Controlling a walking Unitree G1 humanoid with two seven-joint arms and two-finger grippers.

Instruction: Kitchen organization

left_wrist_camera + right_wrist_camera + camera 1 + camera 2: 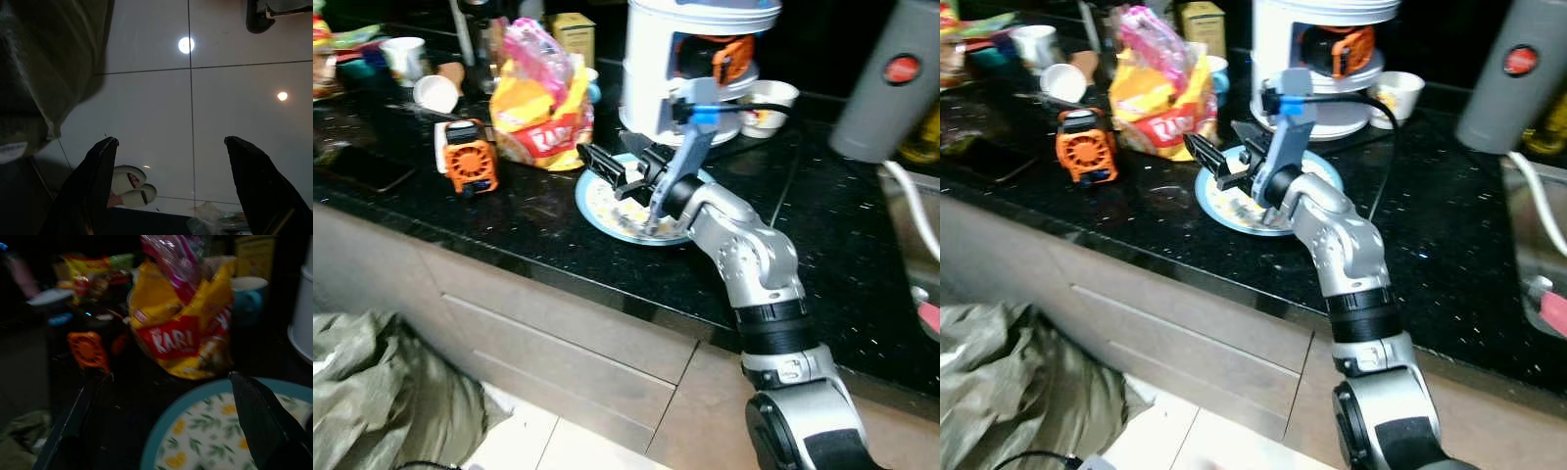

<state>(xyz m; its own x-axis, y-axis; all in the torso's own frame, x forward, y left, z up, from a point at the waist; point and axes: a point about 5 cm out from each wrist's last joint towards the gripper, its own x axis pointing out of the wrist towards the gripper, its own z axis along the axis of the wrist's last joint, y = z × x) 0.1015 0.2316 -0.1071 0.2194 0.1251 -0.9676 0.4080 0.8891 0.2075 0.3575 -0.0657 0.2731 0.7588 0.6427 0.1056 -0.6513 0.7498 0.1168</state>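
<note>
A blue-rimmed plate (pixel 607 211) with a leaf and flower pattern lies on the black speckled counter (pixel 822 235), in front of a white appliance (pixel 690 69). My right gripper (pixel 623 166) hovers open just over the plate's left half with nothing between its fingers. In the right wrist view the plate (pixel 205 440) lies under the open fingers (pixel 264 421), with a yellow snack bag (pixel 181 333) and a small orange fan (pixel 88 350) beyond. My left gripper (pixel 171 142) hangs open above the tiled floor.
The snack bag (pixel 543 113) and orange fan (pixel 470 157) sit left of the plate. Cups (pixel 435 93), a phone (pixel 367 166) and a bowl (pixel 769 103) crowd the counter. A grey cylinder (pixel 891 83) and a sink (pixel 911 225) lie right. A green bag (pixel 382 392) rests on the floor.
</note>
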